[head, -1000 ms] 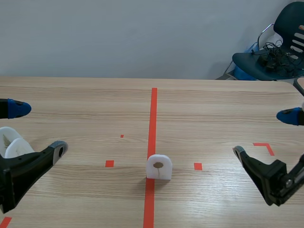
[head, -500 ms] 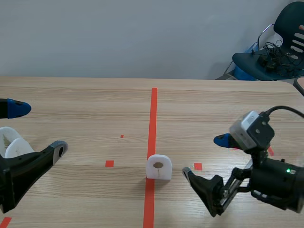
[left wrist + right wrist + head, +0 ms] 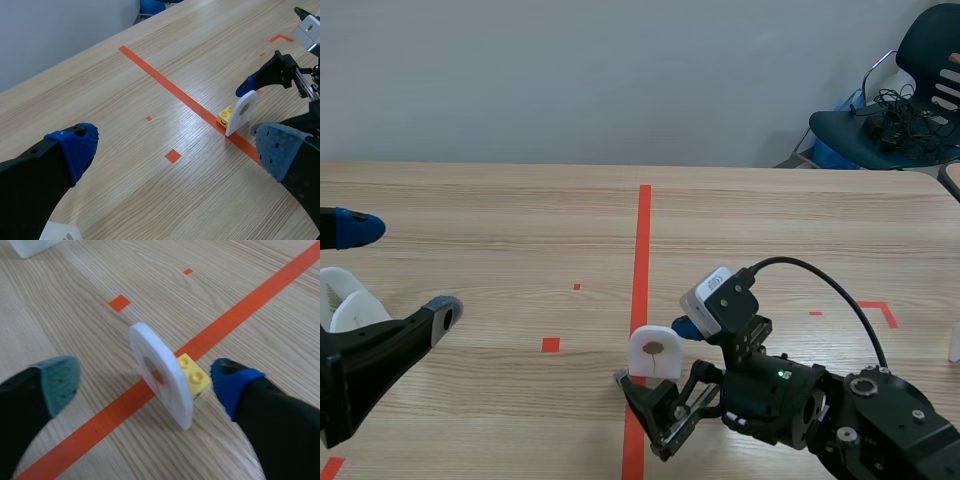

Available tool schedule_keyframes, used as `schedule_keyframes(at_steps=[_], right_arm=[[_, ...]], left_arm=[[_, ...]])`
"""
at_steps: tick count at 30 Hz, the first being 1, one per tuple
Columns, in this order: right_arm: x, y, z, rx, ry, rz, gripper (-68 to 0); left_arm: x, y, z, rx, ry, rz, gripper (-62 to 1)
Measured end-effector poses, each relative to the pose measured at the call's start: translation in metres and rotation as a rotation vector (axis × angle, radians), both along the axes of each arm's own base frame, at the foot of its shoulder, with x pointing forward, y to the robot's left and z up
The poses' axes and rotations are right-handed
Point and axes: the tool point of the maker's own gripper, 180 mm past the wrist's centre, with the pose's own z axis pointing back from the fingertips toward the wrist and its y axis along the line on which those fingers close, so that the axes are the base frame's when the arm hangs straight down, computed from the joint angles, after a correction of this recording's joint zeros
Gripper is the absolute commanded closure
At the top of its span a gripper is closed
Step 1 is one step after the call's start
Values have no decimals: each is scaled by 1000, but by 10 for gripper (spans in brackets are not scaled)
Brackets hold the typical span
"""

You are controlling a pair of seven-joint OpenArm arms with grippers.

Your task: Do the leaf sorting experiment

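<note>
sorting seemed barely started: the white leaf plaque (image 3: 242, 112) stood upright against the yellow brick (image 3: 192, 375), not yet gripped. the right gripper (image 3: 655, 354), closing, straddled the brick; the left gripper (image 3: 176, 149), released, hung well apart from the brick.

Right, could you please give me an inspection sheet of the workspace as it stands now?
Surface: wooden table, marked with orange-red tape; no spills seen.
Job's things: white leaf plate upright against a yellow brick, on the centre tape line; a second white piece beside the left arm.
Clutter: nothing seen.
End effectors: right end effector closing, one finger on either side of the leaf plate; left end effector open, holding nothing.
Cables: black cable loops over the right arm; a tangle of cables lies on the chair.
Surroundings: dark chair beyond the table's far right corner; plain wall.
</note>
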Motion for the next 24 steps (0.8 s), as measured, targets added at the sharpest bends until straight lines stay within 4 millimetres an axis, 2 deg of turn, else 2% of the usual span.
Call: schedule_keyframes(at_steps=[3, 5, 10, 13, 15, 18, 21, 24], right_arm=[[-1, -1, -3, -16, 11, 7, -203], [-2, -2, -3, -18, 13, 7, -147], [-1, -4, -3, -20, 10, 4, -49], [-1, -6, 2, -15, 4, 17, -48], [2, -14, 16, 8, -15, 5, -48], [14, -46, 56, 36, -100, -75, -49], [22, -92, 94, -5, -182, -179, -49], [17, -135, 114, -19, -211, -300, -49]], left_arm=[[0, 0, 0, 0, 0, 0, -623], [0, 0, 0, 0, 0, 0, -623], [0, 0, 0, 0, 0, 0, -623], [0, 0, 0, 0, 0, 0, -623], [0, 0, 0, -1, 0, 0, -623], [0, 0, 0, 0, 0, 0, -623], [0, 0, 0, 0, 0, 0, -623], [0, 0, 0, -1, 0, 0, -623]])
